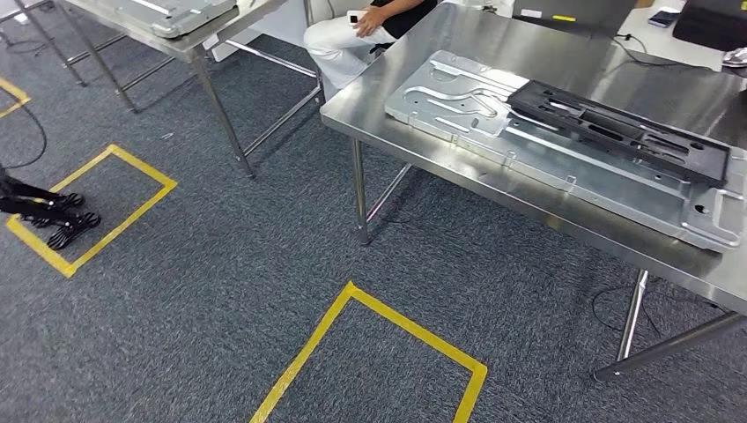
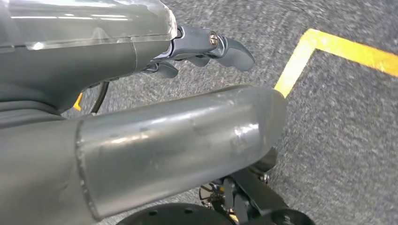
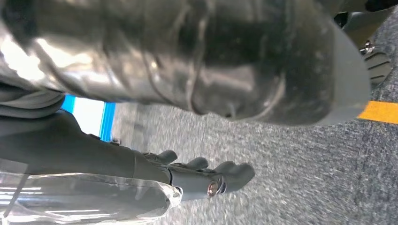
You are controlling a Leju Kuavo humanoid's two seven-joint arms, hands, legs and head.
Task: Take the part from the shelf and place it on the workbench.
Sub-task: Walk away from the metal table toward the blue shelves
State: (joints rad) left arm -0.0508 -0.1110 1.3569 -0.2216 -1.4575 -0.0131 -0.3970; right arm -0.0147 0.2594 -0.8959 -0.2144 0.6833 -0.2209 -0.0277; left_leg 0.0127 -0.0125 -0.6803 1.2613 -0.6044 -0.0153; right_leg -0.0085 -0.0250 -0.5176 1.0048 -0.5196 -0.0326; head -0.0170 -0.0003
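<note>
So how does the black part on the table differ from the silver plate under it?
The black part is dark, matte and narrow; the silver plate is shiny and much wider. The black part lies on top of the silver plate, which rests directly on the steel table. Both are flat, long and lie at the same angle.

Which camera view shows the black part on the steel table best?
The head view shows it best: the black part lies flat on a silver metal panel on the steel table, seen whole from above. Both wrist views look toward the grey carpet and yellow floor tape, so they tell nothing about it.
</note>
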